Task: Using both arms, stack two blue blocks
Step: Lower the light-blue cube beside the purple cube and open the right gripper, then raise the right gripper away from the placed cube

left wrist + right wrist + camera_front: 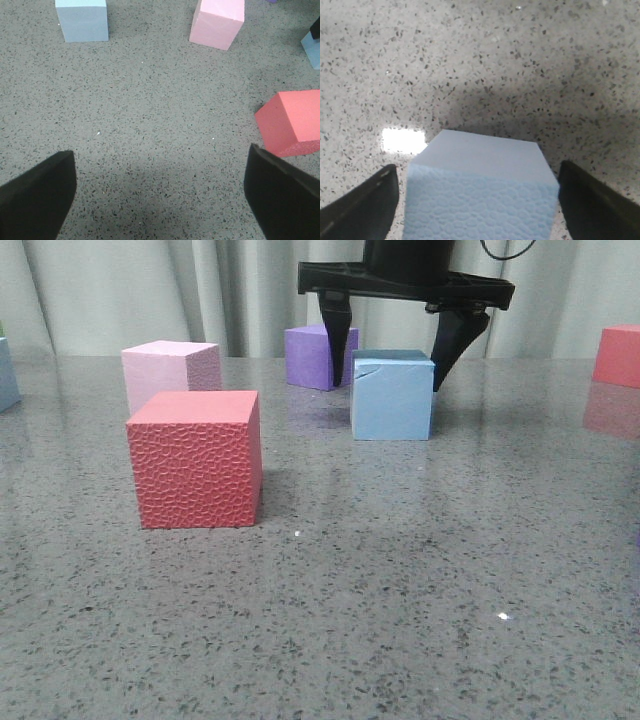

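On the speckled grey stone counter (400, 580) I counted two pale sky-blue foam cubes: one with a curved crack near its top (392, 395) stood in the middle, and a second (82, 20) stood at the far left, well apart from the others. There were also two textured red foam cubes (196, 460), one pale pink foam cube (172, 372) just behind the nearer one, and one purple foam cube (308, 356) further back. The right gripper (398, 345) hung over the cracked blue cube, fingers spread wide to either side, not touching it. The left gripper (160, 195) hovered over bare counter, fingers equally spread and empty.
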Robot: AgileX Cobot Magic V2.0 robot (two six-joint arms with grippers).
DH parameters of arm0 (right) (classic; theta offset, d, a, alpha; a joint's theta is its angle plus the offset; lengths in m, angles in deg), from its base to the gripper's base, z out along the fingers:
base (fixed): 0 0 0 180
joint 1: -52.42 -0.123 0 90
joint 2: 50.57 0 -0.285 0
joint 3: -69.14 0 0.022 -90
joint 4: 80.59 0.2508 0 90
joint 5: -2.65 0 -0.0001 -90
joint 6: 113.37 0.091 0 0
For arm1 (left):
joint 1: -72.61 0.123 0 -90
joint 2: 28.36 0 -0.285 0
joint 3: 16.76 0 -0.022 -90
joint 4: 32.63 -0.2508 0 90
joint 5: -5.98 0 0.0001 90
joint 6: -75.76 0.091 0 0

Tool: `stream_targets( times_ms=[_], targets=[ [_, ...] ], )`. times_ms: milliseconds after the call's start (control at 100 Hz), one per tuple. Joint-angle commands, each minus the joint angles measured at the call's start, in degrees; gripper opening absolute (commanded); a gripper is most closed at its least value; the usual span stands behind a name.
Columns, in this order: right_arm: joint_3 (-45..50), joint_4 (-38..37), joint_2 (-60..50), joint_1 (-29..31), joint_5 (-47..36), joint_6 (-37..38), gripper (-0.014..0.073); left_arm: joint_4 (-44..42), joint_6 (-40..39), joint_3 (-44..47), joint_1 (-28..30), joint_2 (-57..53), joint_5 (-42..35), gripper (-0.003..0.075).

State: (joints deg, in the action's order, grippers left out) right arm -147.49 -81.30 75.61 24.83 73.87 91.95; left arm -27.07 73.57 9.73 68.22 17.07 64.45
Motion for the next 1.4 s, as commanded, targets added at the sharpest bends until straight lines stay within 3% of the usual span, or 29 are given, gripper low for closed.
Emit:
stream_targets(
  times_ms=[0, 500, 960, 1390],
  targets=[
    [-2.1, 0.2, -3.6, 0.1, 1.2, -1.3, 0.0664, 0.6, -0.5, -1.9, -0.4, 0.5, -3.6, 0.0638],
    [-11.8, -2.2, -4.8, 1.1, 4.9, -4.6, 0.0664, 0.5, -0.5, -1.9, -0.4, 0.5, -3.6, 0.0638],
    [-11.7, -2.2, -11.3, 10.0, 4.9, -13.3, 0.0664, 0.3, -0.5, -1.9, -0.4, 0.5, -3.6, 0.0638],
    [0.4, -1.9, -21.1, 19.5, 3.6, -19.4, 0.0664, 0.3, -0.5, -1.9, -0.4, 0.5, -3.6, 0.0638]
  ],
)
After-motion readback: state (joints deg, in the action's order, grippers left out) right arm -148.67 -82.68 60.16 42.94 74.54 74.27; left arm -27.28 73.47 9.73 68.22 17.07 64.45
